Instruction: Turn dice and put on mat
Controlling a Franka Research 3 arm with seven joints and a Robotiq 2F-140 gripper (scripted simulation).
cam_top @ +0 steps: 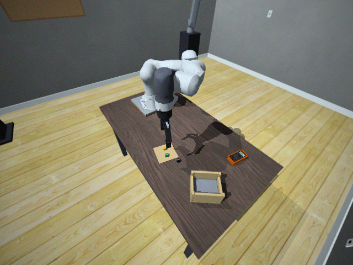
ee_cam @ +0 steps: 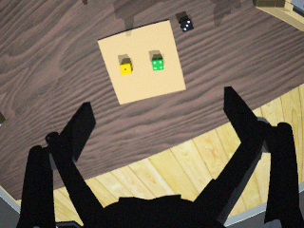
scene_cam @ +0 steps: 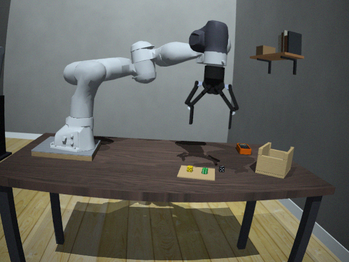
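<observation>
The yellow die [ee_cam: 125, 67] and the green die [ee_cam: 158, 64] sit flat, side by side and apart, on the tan mat [ee_cam: 141, 61]. Both also show on the mat [scene_cam: 196, 172] in the exterior view, the yellow die [scene_cam: 189, 168] on the left and the green die [scene_cam: 204, 170] on the right. The green die shows four pips on top; the yellow die's top shows one pip. The black die [ee_cam: 185, 23] lies on the table just off the mat's corner. My gripper [scene_cam: 210, 118] hangs high above the mat, open wide and empty.
A wooden box [scene_cam: 274, 160] stands on the table to the right of the dice. An orange multimeter [scene_cam: 244, 148] lies behind it. The table's front edge runs close to the mat. The arm's base [scene_cam: 72, 141] is at the far left.
</observation>
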